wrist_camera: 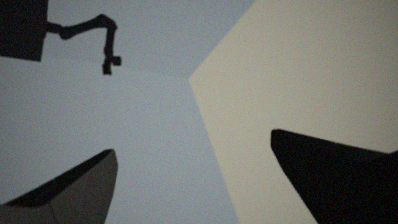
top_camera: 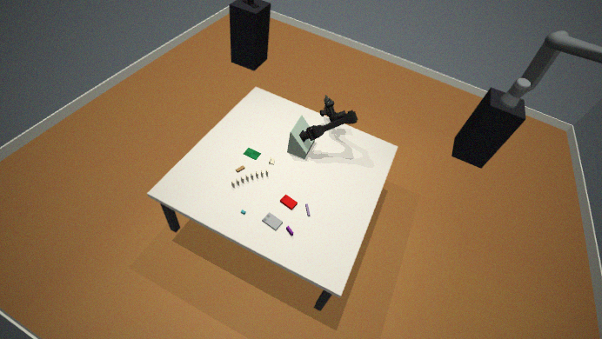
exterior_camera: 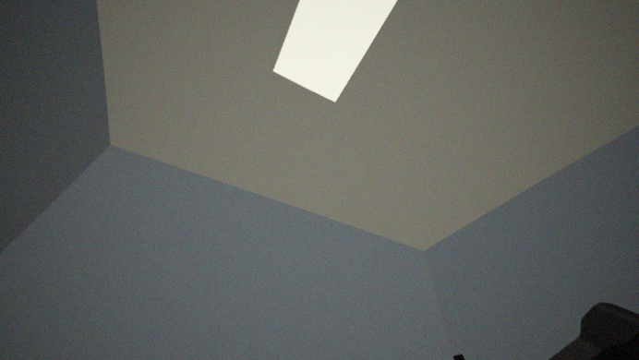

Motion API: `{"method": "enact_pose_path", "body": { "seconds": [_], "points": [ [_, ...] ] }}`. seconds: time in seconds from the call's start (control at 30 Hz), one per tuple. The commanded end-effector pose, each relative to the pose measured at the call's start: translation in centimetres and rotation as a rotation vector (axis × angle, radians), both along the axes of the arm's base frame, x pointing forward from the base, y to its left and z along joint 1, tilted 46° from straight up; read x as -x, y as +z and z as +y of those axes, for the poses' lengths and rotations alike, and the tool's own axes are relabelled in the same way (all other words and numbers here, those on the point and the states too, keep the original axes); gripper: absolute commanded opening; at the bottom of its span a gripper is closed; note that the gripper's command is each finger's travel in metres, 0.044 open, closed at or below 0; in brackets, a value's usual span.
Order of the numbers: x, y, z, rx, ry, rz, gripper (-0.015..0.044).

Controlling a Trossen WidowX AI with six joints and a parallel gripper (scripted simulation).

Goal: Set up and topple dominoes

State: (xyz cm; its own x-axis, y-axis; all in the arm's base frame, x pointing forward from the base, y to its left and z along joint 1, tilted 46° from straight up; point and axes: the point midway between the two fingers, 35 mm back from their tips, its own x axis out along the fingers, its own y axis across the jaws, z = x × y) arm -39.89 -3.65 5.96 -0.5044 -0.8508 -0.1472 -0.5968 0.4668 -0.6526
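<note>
A row of several small pale dominoes [top_camera: 251, 176] stands upright and evenly spaced on the white table [top_camera: 196, 182] in the top view. Small cream pieces [top_camera: 271, 161] lie just behind the row's right end; they may be loose dominoes, but are too small to tell. My black arm [top_camera: 331, 126] is raised at the back of the table, well away from the row. My gripper [wrist_camera: 195, 147] is open and empty in the wrist view, with wall and ceiling beyond its fingers. The exterior view shows no dominoes.
A pale green wedge [top_camera: 297, 145] stands by the arm. A green sheet [top_camera: 252, 153] and brown block [top_camera: 240, 169] lie behind the row. In front lie a red block [top_camera: 289, 202], grey slab [top_camera: 272, 221], teal piece [top_camera: 243, 212], lilac stick [top_camera: 308, 209] and purple piece [top_camera: 290, 230].
</note>
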Motion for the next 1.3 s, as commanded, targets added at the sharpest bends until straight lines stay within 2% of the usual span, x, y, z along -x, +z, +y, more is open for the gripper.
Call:
{"method": "enact_pose_path", "body": {
  "seconds": [0.0, 0.17, 0.3, 0.47, 0.9, 1.27],
  "points": [
    [0.0, 0.0, 0.1, 0.0, -0.003, -0.002, 0.0374],
    [0.1, -1.6, 2.9, 0.007, -0.112, -0.079, 0.0242],
    [0.5, 0.3, 7.0, 0.008, -0.215, -0.044, 0.0137],
    [1.2, 1.8, 9.3, 0.046, -0.322, -0.103, 0.0006],
    [2.2, 7.5, 16.8, 0.201, -0.626, -0.198, 0.0],
    [1.1, 13.8, 24.0, 0.397, -0.882, -0.212, 0.0]
  ]
}}
